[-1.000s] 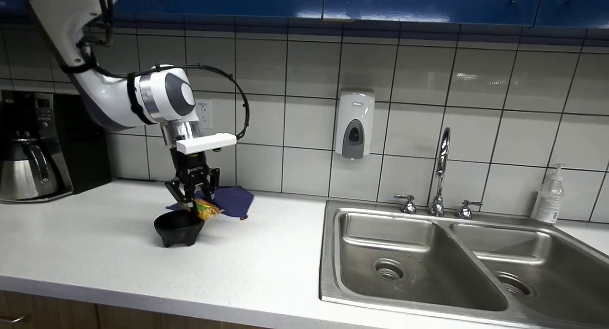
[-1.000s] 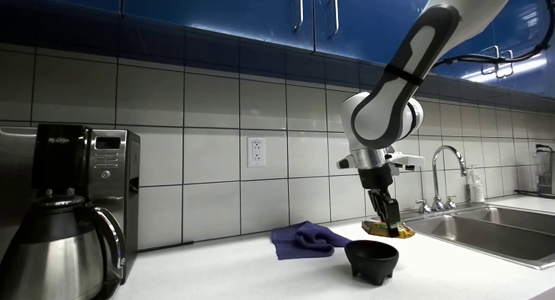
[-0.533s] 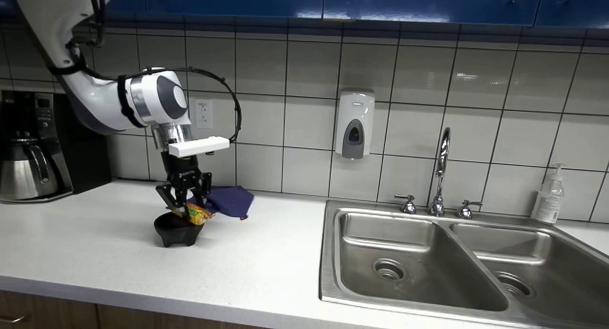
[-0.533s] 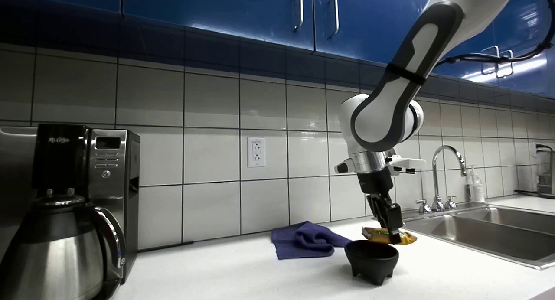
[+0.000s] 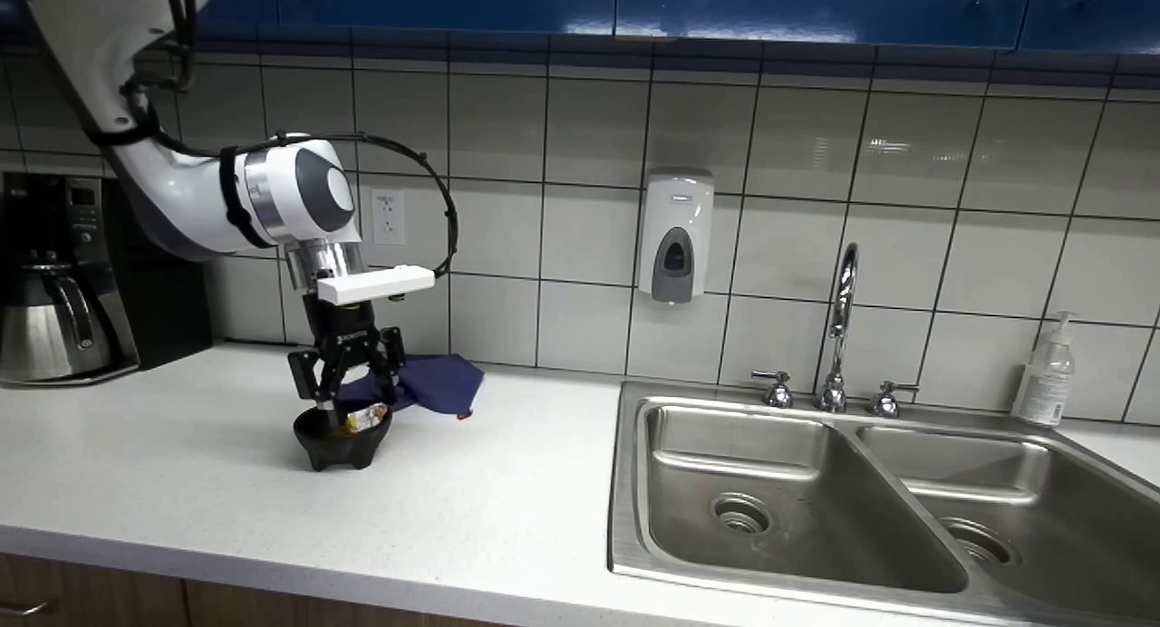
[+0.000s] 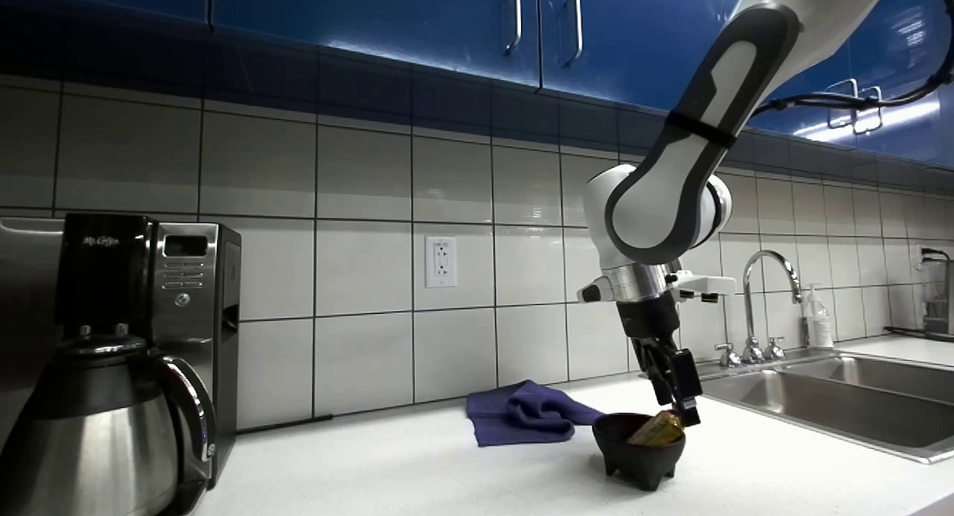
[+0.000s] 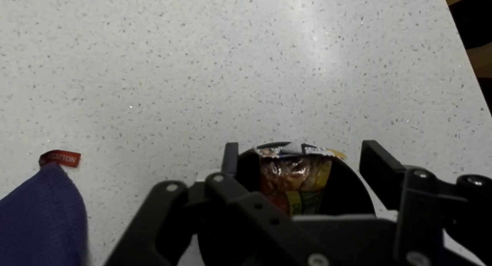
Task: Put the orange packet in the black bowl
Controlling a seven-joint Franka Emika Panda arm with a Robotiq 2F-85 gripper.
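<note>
The orange packet (image 7: 295, 181) leans inside the black bowl (image 6: 638, 460), its crimped end at the rim's twelve o'clock in the wrist view. Fingers (image 7: 380, 170) stand apart. Probably light, slick, crushable; best pinched mid-body.

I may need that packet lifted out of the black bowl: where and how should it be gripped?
The orange packet is probably best taken by its raised crimped end, from above, with the gripper closing on both side edges. It leans in the black bowl, that end up at the rim, and bare bowl interior shows either side, suggesting room.
</note>
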